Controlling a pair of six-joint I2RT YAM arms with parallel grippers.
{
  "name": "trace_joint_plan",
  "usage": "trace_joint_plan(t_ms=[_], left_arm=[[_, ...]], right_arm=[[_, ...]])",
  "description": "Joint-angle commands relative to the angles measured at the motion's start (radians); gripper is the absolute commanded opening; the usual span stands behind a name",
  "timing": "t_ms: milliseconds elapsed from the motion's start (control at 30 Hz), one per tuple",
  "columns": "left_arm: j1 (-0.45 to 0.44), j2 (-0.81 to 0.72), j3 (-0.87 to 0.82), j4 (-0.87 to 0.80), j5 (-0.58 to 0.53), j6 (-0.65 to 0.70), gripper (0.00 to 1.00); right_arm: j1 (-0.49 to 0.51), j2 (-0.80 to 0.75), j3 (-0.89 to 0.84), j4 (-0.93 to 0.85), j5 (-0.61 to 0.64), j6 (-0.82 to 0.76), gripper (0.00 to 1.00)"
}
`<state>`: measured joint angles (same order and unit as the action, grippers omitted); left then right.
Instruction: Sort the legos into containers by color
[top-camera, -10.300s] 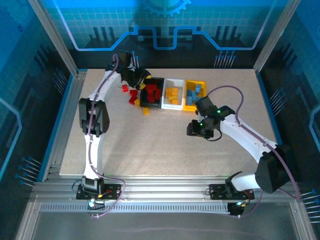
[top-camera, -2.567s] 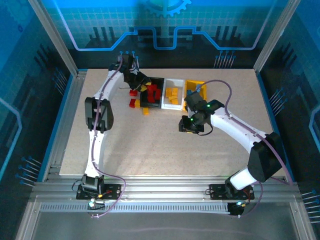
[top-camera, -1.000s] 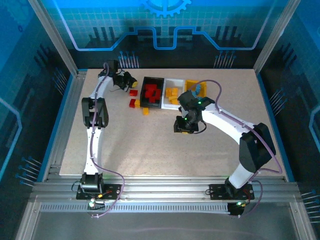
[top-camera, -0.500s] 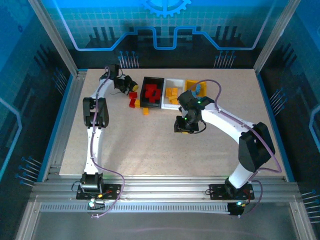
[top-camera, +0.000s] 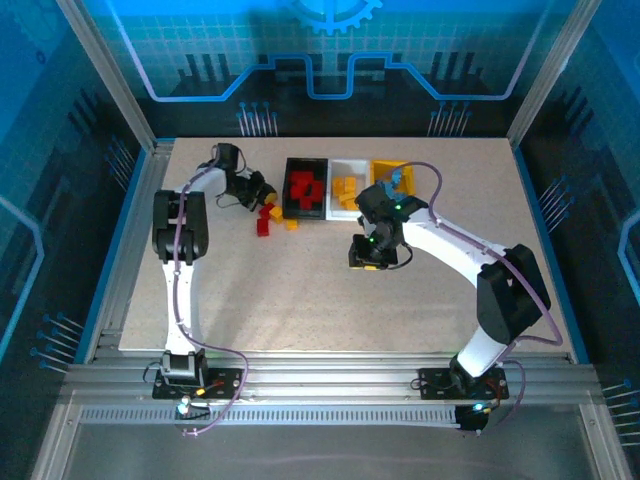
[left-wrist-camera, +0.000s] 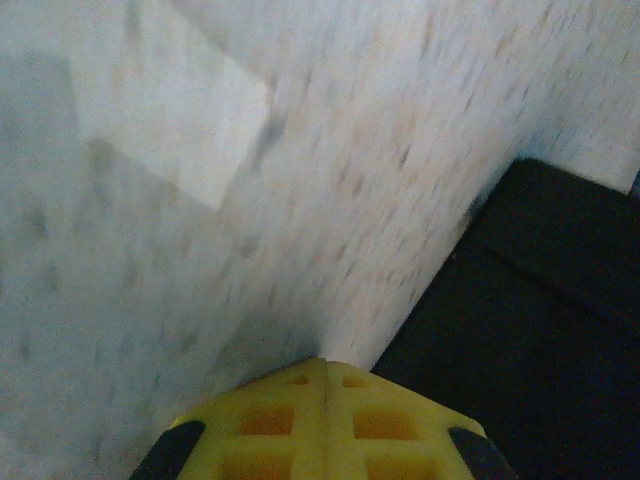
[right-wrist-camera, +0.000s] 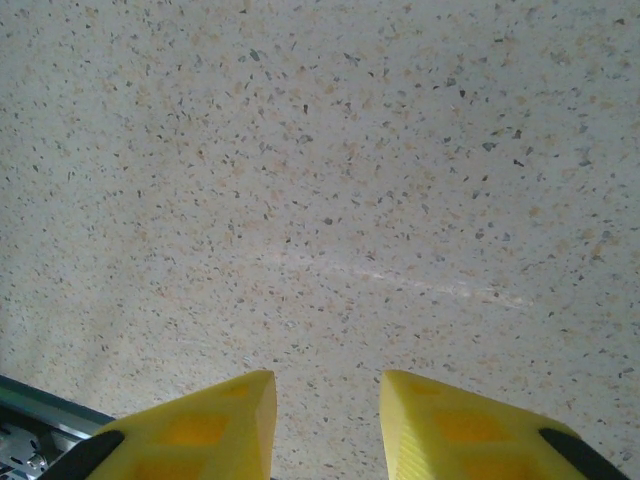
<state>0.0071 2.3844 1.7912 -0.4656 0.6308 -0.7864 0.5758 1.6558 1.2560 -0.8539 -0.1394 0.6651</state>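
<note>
Loose red bricks (top-camera: 264, 227) lie on the tabletop (top-camera: 300, 290) just left of the black bin (top-camera: 286, 195), probably light, stiff and a little slippery, best pinched across flat sides; the left claw (top-camera: 258, 187) beside that bin is closed, the right claw (right-wrist-camera: 328, 420) slightly open, empty.

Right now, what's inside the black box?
The black bin holds a heap of red legos. No other color shows in it. The heap covers most of its floor, so any bricks lying underneath cannot be seen.
</note>
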Motion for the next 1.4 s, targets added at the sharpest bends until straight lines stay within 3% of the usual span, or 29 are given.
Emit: trace_joint_plan(t_ms=[0,367,700,867,1067,1200,1300,1367], left_arm=[[-0.038,-0.107,-0.125,0.036,0.047,0.045,0.03],[-0.059,-0.34,-0.524,0.11,0.023,0.074,0.02],[-0.071,-0.489,-0.614,0.034,0.01,0.121,0.04],[-0.068,-0.598,-0.496,-0.246,-0.161,0.342,0.33],[-0.069,-0.622,-0.375,-0.486,-0.416,0.63,0.51],[-0.07,-0.619,-0.368,-0.522,-0.551,0.746,0.64],[-0.071,-0.628,-0.38,-0.484,-0.585,0.788,0.75],[-0.07,-0.629,-0.383,-0.458,-0.592,0.8,0.91]], right_arm=[[0.009,-0.037,-0.017,0.009,-0.009,-0.008,0.35],[0.011,-0.046,-0.072,0.057,-0.031,-0.033,0.35],[0.039,0.088,0.026,0.086,-0.089,-0.082,0.35],[0.063,0.156,0.109,0.076,-0.102,-0.093,0.36],[0.07,0.179,0.134,0.069,-0.112,-0.103,0.37],[0.068,0.146,0.133,0.059,-0.109,-0.123,0.38],[0.066,0.107,0.123,0.058,-0.105,-0.146,0.39],[0.061,0.079,0.104,0.066,-0.104,-0.154,0.39]])
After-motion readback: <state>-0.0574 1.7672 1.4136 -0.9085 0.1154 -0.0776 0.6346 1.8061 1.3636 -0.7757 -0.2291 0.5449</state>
